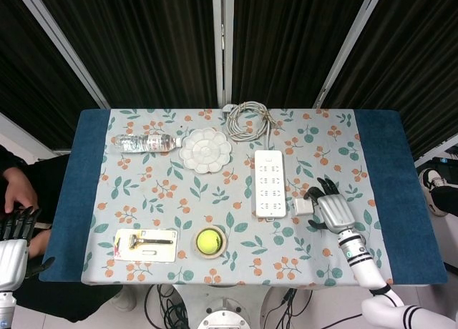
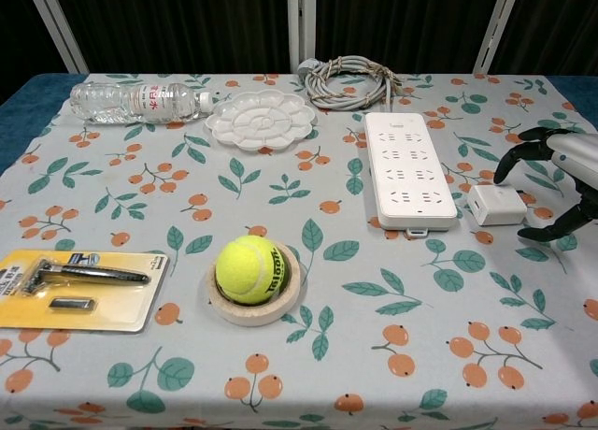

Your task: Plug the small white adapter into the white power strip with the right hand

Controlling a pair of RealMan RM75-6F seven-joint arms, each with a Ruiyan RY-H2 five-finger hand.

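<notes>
Dark curtains hang behind our table, whose leaf-and-berry cloth [image 2: 308, 374] carries everything. Our right hand [image 1: 330, 210] hovers just right of the small white adapter [image 2: 497, 205], fingers spread and holding nothing; whether a fingertip touches it, we cannot quite tell. That adapter lies flat beside the white power strip [image 2: 407, 168], near its front right corner, unplugged. Our left hand [image 1: 13, 244] sits off the table's left edge, fingers [image 1: 18, 222] straight and apart, empty. To the right of that hand we see a tennis ball [image 2: 252, 269] in its ring.
</notes>
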